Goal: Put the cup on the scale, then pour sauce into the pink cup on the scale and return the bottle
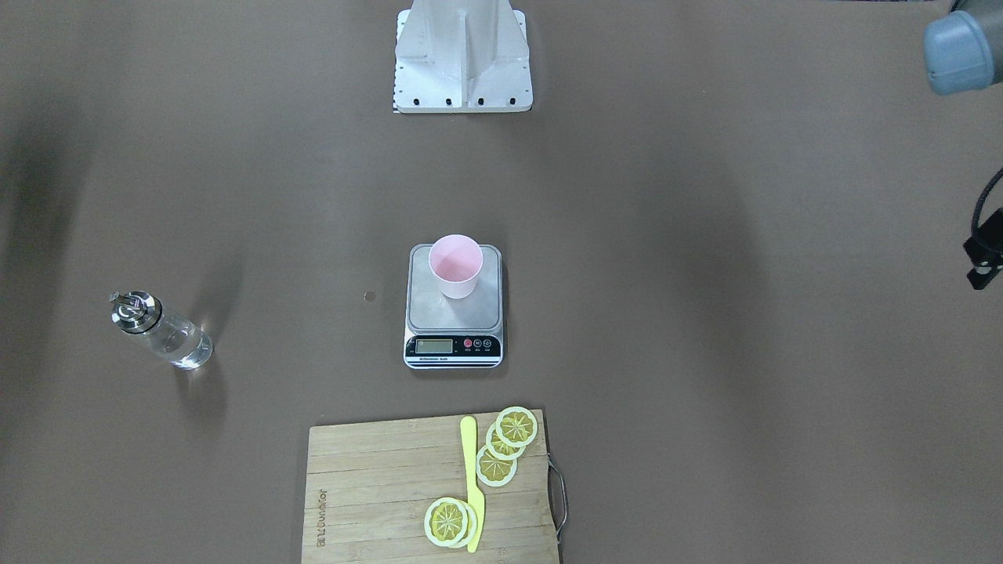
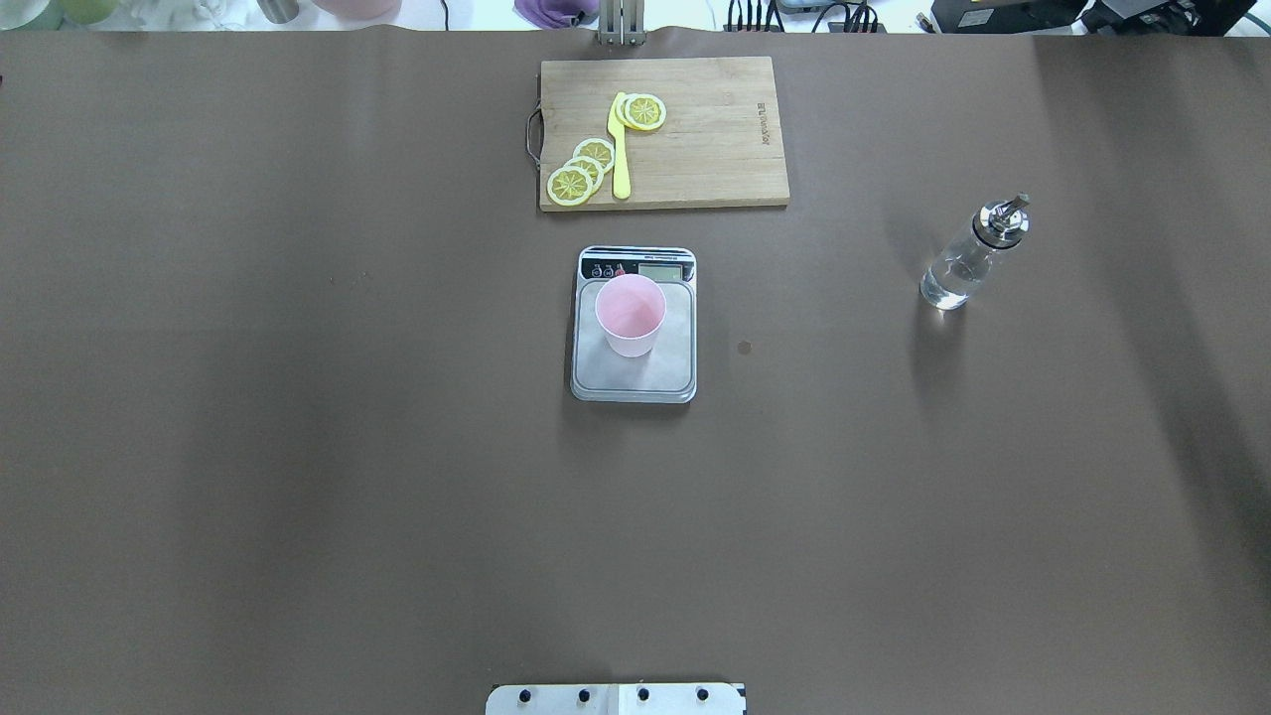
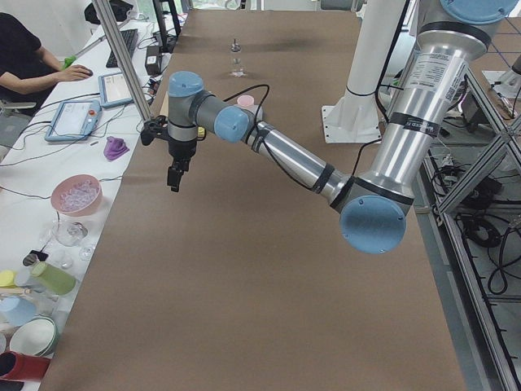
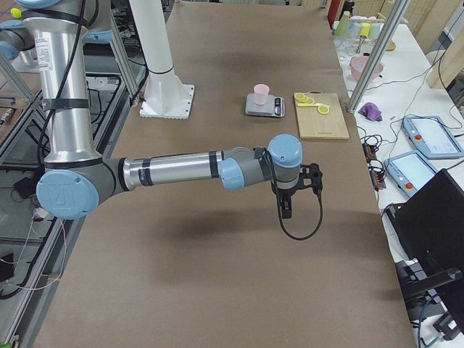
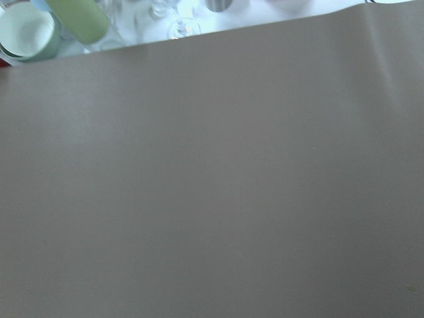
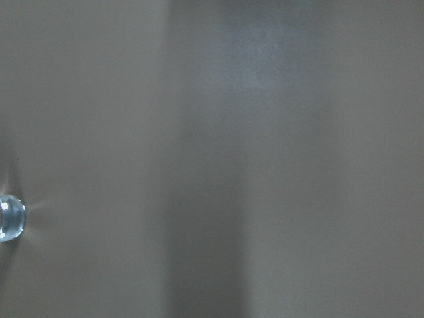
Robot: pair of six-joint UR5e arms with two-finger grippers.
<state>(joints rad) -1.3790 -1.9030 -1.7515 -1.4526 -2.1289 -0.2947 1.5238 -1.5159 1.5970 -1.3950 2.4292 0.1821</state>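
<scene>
Wooden cutting board (image 1: pixel 376 486) lies just operator-side of the scale (image 1: pixel 454 321). On the scale stands the pink cup (image 1: pixel 455 265), upright: placing looks done. Well to the scale's robot-right stands the glass bottle (image 1: pixel 161 330), sauce (image 1: pixel 184 348) inside, no arm near; pouring looks not yet done. Left gripper (image 3: pixel 173 181) and right gripper (image 4: pixel 286 210) hang far from it; clenched or released, I cannot tell.

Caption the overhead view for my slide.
Pink cup on the scale, bottle standing apart at right, lemon slices on cutting board.
</scene>
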